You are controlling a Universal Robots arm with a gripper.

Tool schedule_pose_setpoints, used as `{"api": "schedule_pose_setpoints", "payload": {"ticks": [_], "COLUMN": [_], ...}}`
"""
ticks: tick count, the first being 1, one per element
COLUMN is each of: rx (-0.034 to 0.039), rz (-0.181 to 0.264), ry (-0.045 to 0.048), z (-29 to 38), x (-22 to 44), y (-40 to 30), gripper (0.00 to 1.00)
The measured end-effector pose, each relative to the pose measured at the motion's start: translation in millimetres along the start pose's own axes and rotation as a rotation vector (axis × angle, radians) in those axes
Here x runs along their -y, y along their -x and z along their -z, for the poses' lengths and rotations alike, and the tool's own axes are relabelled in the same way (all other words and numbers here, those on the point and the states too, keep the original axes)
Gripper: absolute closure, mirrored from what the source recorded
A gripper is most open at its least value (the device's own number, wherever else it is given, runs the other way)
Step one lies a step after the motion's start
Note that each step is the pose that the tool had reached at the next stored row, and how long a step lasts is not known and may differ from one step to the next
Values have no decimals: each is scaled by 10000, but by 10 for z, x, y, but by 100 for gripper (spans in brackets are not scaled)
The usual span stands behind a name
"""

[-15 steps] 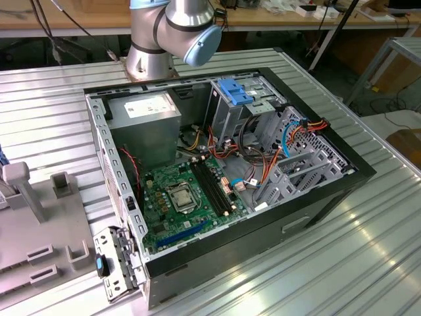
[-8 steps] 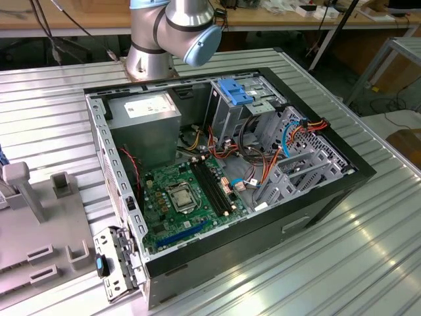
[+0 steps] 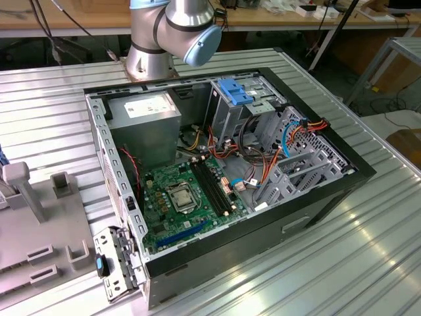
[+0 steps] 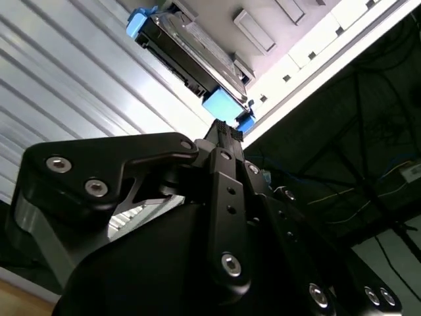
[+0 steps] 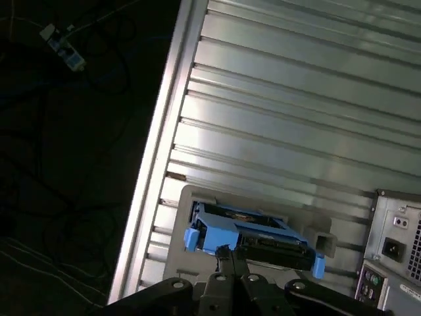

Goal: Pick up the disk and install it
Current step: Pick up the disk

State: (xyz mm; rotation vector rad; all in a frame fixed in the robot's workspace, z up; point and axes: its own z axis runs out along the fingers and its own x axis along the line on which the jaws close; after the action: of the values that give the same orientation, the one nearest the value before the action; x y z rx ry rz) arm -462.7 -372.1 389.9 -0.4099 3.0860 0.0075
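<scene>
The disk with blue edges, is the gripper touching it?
Cannot tell. In the first wrist view the tip of the gripper overlaps the disk, hiding any gap.

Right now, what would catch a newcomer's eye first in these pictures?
The open black computer case on the ribbed metal table, its green motherboard exposed, dominates the exterior view. In both wrist views, the flat grey-metal disk with bright blue rails lies on a grey fixture, close in front of the black gripper.

Silver-grey arm (image 3: 152,49) with pale-blue joint cap (image 3: 200,41); black hand (image 4: 223,135) with silver screws (image 4: 230,264).
</scene>
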Motion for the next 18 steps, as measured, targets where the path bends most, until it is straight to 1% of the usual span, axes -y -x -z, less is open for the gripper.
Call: {"api": "schedule_pose_setpoints", "payload": {"ticks": [1,2,3,4,10,14,16,18], "rx": [0,0,-1,-1,-2,-4,-4,-4], "rz": [278,707,958,1311,2441,3899,4520,4886], "ry": [8,21,28,38,70,113,130,141], "z": [0,0,0,0,0,0,0,-1], "x": [0,0,0,0,0,0,0,0], "y": [0,0,0,0,0,0,0,0], "gripper": [89,89,89,89,89,89,89,89]}}
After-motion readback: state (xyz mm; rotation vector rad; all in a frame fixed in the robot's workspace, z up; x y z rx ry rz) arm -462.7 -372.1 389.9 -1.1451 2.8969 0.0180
